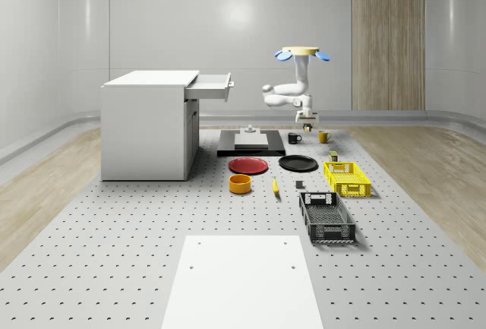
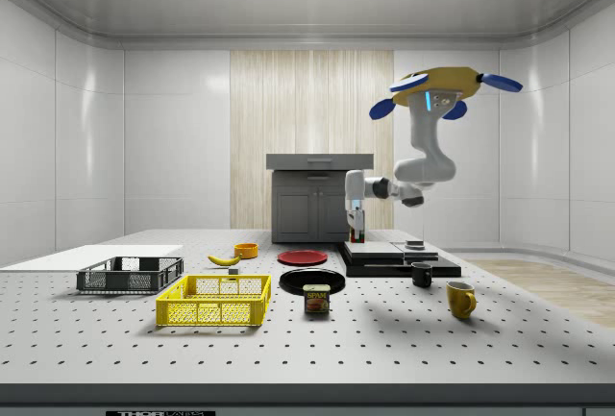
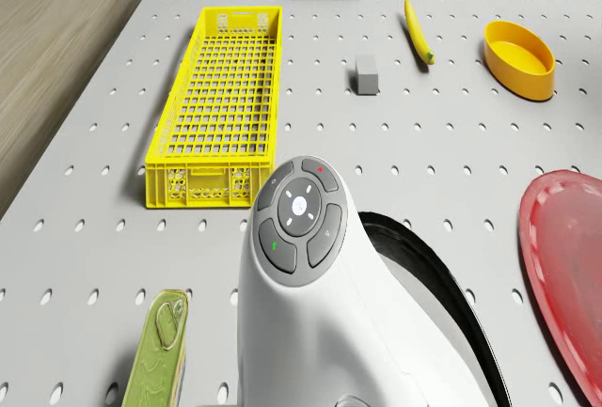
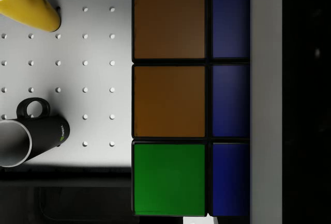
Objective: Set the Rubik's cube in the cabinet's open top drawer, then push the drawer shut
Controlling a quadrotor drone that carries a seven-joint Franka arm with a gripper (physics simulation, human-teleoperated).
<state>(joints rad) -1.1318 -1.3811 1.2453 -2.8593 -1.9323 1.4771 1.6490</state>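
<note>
Broadly, you are in the carrying step: the grey perforated metal table [image 1: 114, 230] spreads wide, with the white box-shaped cabinet [image 1: 144, 131] standing at the whole-scene view's left, and the blue-rotored quadrotor drone with its white arm [image 1: 302, 53] hovering in the air over the table's far side, well apart from that cabinet. The cabinet's white top drawer [image 1: 211, 86] stands pulled out toward the drone, with nothing seen in it yet. Below the drone the arm bends down to the two-finger gripper [image 1: 307, 122], which hangs just above the tabletop. The wrist view has the multicoloured Rubik's cube [image 4: 170, 105] right up against the camera, showing brown, green and blue tiles, so I judge the fingers closed on the cube and holding it clear of the table (the fingers themselves are hard to make out). Beneath it lie the black ceramic mug [image 4: 46, 133] and the yellow ceramic mug [image 4: 28, 4]. Your next move calls for raising the cube above the drawer's rim and taking it across until it hangs over the open drawer, then letting go; the push shut comes afterwards.
</note>
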